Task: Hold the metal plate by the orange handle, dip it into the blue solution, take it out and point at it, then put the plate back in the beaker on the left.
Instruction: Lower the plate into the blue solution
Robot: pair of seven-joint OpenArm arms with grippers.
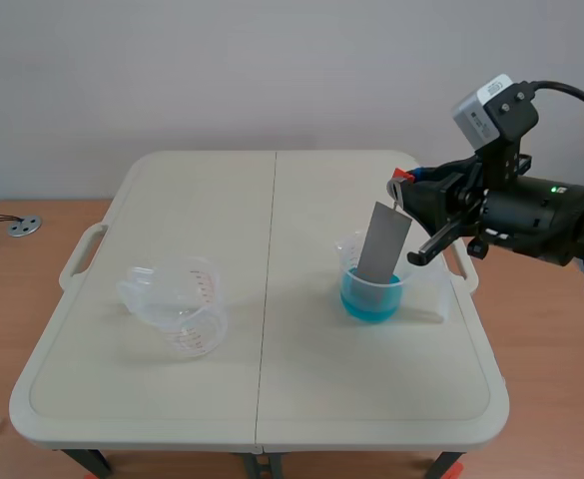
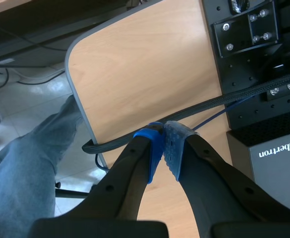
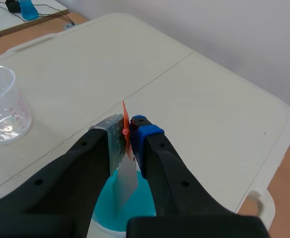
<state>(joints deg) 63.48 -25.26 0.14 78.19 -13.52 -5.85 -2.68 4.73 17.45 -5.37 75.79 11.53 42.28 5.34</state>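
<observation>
A grey metal plate (image 1: 383,242) hangs tilted with its lower end in the beaker of blue solution (image 1: 374,296) at the table's right. My right gripper (image 1: 403,189) is shut on the plate's orange handle (image 1: 399,181). In the right wrist view the orange handle (image 3: 126,130) is pinched between the pads, the plate (image 3: 126,181) drops into the blue solution (image 3: 105,210) under my gripper (image 3: 128,134). An empty clear beaker (image 1: 184,303) stands at the table's left; it also shows as the clear beaker (image 3: 2,106) far beside my right gripper. My left gripper (image 2: 163,148) is shut on nothing, off the table.
The cream folding table (image 1: 172,200) has a seam down its middle. The left wrist view looks at a wooden desk top (image 2: 145,79), black cables (image 2: 224,99), black equipment (image 2: 263,49) and a person's jeans-clad leg (image 2: 21,173).
</observation>
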